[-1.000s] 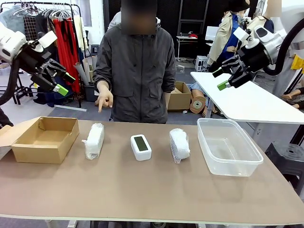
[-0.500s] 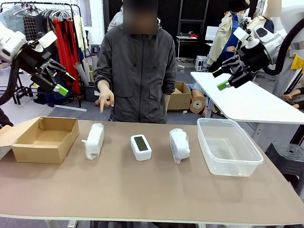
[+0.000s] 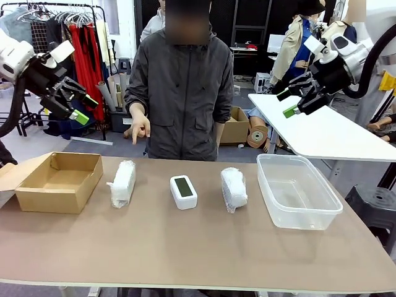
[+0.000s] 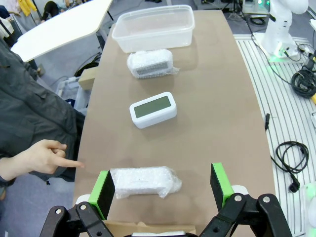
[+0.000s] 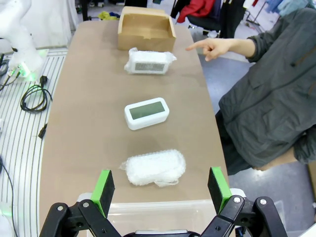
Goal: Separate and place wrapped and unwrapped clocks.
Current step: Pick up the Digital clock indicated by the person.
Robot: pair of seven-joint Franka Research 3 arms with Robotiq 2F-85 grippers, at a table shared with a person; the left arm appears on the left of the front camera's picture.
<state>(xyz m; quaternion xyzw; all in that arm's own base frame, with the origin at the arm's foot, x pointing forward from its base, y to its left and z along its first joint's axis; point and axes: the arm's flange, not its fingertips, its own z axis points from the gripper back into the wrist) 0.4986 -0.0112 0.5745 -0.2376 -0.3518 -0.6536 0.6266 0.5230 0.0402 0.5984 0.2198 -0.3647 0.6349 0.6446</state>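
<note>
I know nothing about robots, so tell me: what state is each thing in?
Left claw: open, raised, empty.
Right claw: open, raised, empty.
Cardboard box: open, empty.
Clear tub: lidless, empty.
Bare clock: unwrapped, screen up.
Bundle by the box: bubble-wrapped, on the table.
Bundle by the tub: bubble-wrapped, on the table.
Person's hand: index finger pointing.

Robot lab workspace — clothes rack (image 3: 86, 43), cardboard box (image 3: 235, 127) on floor, white worktable (image 3: 322, 133), loose cables (image 4: 303, 81).
</note>
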